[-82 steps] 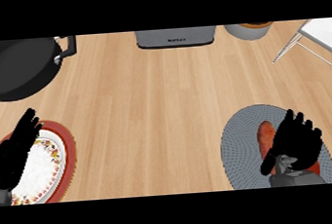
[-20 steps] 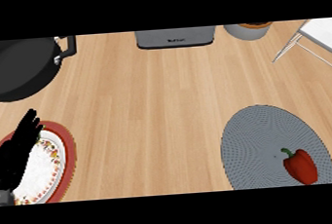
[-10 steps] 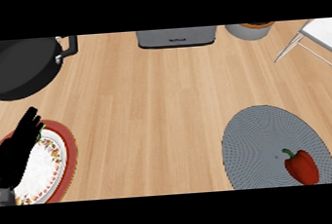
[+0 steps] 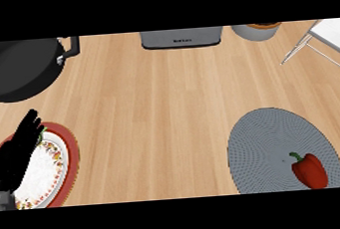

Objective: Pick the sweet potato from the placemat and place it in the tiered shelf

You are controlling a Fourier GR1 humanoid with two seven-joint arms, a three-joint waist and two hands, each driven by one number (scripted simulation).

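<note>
A red bell pepper with a green stem (image 4: pixel 310 170) lies on the round grey placemat (image 4: pixel 274 139) at the lower right; no sweet potato shows. The tiered shelf (image 4: pixel 328 38) of white board and thin metal legs juts in at the upper right corner. My left hand (image 4: pixel 17 147) rests open at the lower left, fingers up, over the plate. My right hand is out of the view.
A white plate with a red patterned rim (image 4: pixel 48 170) lies under the left hand. A black pot (image 4: pixel 18 67) stands at the upper left. A grey appliance (image 4: pixel 181 38) and a round container (image 4: pixel 257 30) stand along the far edge.
Four seconds ago my right hand lay over the placemat and hid the pepper; it has since withdrawn out of view. Nothing has moved over the last second.
</note>
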